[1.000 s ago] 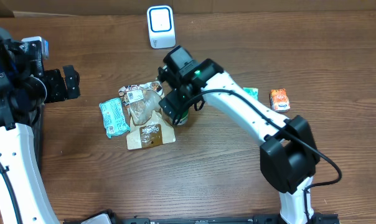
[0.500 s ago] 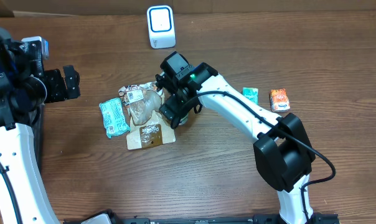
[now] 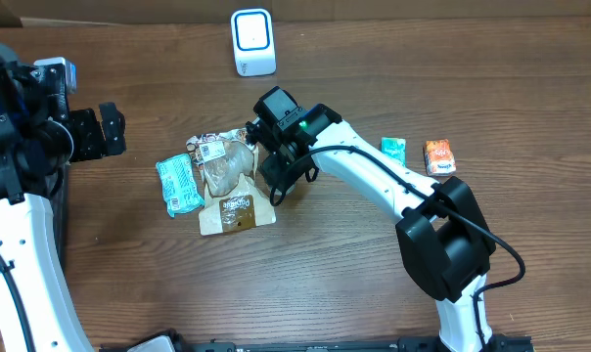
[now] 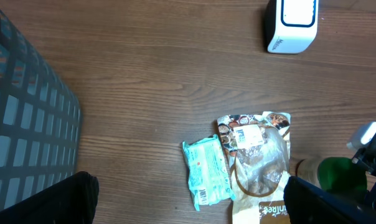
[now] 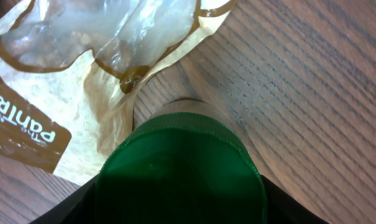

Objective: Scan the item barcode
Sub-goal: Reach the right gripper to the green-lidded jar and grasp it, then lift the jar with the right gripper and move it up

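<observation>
A green-capped bottle [image 5: 178, 174] fills the bottom of the right wrist view. Its cap hides the body and the frame cuts off its lower edge. The right claw [image 3: 280, 182] sits directly over it near the table's centre, with dark fingers [image 5: 60, 211] flanking the cap at 8 and 4 o'clock. Whether they press on it is unclear. A windowed paper bag [image 5: 63, 118] lies just beside it at 10 o'clock. At the table's 9 o'clock, the left claw [image 3: 107, 130] gapes wide and holds nothing. A white scanner [image 3: 252, 41] stands at 12 o'clock.
</observation>
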`<action>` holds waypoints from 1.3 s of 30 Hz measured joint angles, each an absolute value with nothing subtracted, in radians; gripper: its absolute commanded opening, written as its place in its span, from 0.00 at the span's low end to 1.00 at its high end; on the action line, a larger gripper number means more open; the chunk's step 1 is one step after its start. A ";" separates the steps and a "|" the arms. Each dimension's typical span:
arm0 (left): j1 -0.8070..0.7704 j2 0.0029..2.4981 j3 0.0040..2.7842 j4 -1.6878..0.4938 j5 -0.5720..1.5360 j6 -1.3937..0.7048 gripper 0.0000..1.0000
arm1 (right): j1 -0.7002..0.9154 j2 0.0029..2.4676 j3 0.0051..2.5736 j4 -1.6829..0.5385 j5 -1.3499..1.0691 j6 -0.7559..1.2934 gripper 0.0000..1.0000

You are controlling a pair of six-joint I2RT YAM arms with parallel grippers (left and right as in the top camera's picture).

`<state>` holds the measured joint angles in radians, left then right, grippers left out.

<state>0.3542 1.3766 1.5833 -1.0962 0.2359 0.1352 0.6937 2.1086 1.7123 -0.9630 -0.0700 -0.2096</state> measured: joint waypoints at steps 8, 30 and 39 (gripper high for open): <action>0.354 1.377 1.583 -1.096 0.236 0.135 1.00 | 0.686 2.109 1.725 -0.987 -0.075 -0.120 0.40; 0.354 1.377 1.583 -1.096 0.236 0.135 0.99 | 0.215 2.110 1.975 -1.265 -0.908 -0.049 0.36; 0.354 1.377 1.583 -1.096 0.236 0.135 1.00 | 0.165 2.110 1.975 -1.353 -1.122 -0.123 0.36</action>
